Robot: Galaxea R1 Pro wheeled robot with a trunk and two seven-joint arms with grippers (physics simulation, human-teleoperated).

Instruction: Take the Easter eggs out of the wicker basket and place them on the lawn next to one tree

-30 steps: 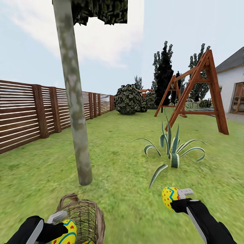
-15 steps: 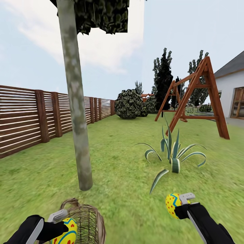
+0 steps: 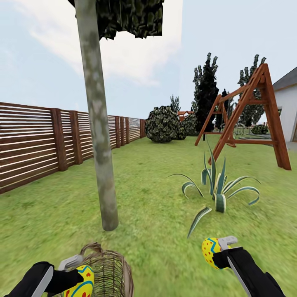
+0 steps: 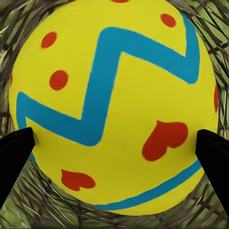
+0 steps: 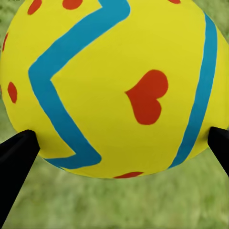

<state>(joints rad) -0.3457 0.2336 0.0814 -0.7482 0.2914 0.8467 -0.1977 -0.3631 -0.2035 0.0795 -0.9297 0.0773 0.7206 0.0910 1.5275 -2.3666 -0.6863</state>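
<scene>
In the head view my left gripper (image 3: 78, 275) is shut on a yellow Easter egg (image 3: 83, 281) at the bottom left, right against the brown wicker basket (image 3: 110, 270). My right gripper (image 3: 215, 252) is shut on a second yellow egg (image 3: 210, 251) over the lawn (image 3: 156, 231) at the lower right. Each wrist view is close on its egg (image 4: 114, 102) (image 5: 114, 86), black fingertips (image 4: 14, 152) (image 5: 14, 157) pressed on both sides. The pale mottled tree (image 3: 101, 148) stands just beyond the basket. A third egg is hidden.
A striped spiky agave plant (image 3: 218, 187) grows right of the tree. A brown slat fence (image 3: 41, 142) runs along the left. A wooden swing frame (image 3: 251, 115), dark bushes (image 3: 165, 123) and a white house corner (image 3: 288, 103) stand farther back.
The whole head view has shifted, so the tree, plant and swing sit a little further right. Both grippers keep their eggs in much the same places.
</scene>
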